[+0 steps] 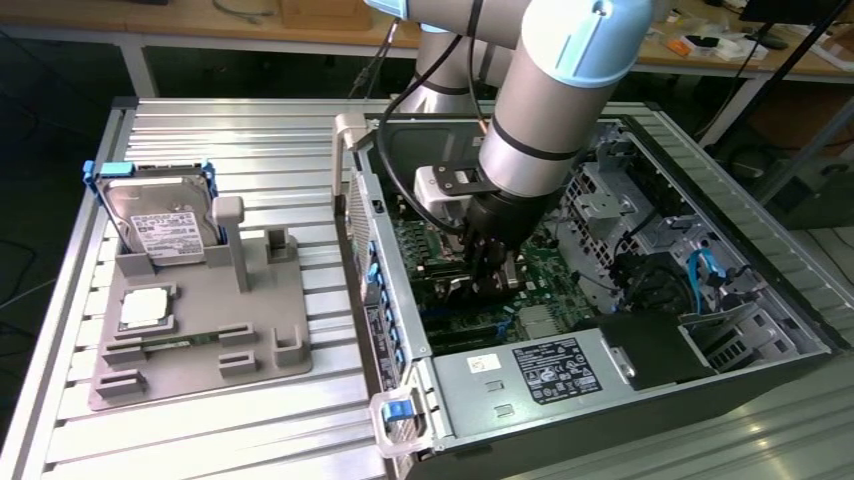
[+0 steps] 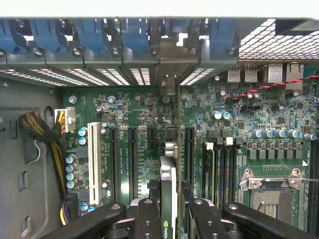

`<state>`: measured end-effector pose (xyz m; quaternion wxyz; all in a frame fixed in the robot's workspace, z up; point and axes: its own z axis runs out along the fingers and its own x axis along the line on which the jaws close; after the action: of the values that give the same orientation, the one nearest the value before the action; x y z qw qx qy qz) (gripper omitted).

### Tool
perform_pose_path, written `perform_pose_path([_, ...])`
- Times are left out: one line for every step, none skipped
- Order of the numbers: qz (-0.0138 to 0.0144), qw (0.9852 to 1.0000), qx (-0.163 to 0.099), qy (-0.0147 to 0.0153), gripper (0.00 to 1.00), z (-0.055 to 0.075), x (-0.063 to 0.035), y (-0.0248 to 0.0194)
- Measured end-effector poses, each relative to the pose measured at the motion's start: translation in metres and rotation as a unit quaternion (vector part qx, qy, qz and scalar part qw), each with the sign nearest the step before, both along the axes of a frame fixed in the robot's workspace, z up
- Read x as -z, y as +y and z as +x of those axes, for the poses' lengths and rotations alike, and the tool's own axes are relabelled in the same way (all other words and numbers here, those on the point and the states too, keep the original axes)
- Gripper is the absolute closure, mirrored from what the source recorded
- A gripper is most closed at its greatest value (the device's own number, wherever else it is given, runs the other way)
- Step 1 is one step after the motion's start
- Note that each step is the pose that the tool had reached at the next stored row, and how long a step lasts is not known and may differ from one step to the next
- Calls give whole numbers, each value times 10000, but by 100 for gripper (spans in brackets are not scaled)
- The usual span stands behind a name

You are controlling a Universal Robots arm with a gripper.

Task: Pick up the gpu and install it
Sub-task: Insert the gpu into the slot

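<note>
A ribbed metal surface (image 1: 267, 130) carries a grey fixture (image 1: 200, 350) on the exterior view's left. A hard drive (image 1: 158, 225) in a blue frame stands upright at the fixture's far end, and a small square silver chip (image 1: 144, 308) lies flat just nearer. To the exterior view's right lies an open computer case (image 1: 641, 430) with a labelled power supply (image 1: 534, 375) at its near end. Its green motherboard (image 2: 149, 119) shows a white slot (image 2: 93, 162), a processor socket (image 2: 271, 191) and a braided cable bundle (image 2: 42, 132).
</note>
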<state>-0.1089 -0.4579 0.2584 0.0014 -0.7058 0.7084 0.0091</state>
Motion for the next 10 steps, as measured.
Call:
perform_pose_path([0,10000,0,0,73,0,1,0])
perform_pose_path([0,10000,0,0,73,0,4,0])
perform_pose_path([0,10000,0,-1,73,1,11,0])
perform_pose_path([-3,10000,-1,0,73,1,23,-1])
perform_pose_path([-3,10000,-1,2,73,1,41,-1])
perform_pose_path([1,10000,-1,0,73,0,51,0])
perform_pose_path([2,10000,0,0,73,0,51,0])
perform_pose_path([2,10000,0,0,73,0,52,0])
perform_pose_path([2,10000,0,-1,73,0,52,0])
perform_pose_path([2,10000,0,-1,73,0,52,0])
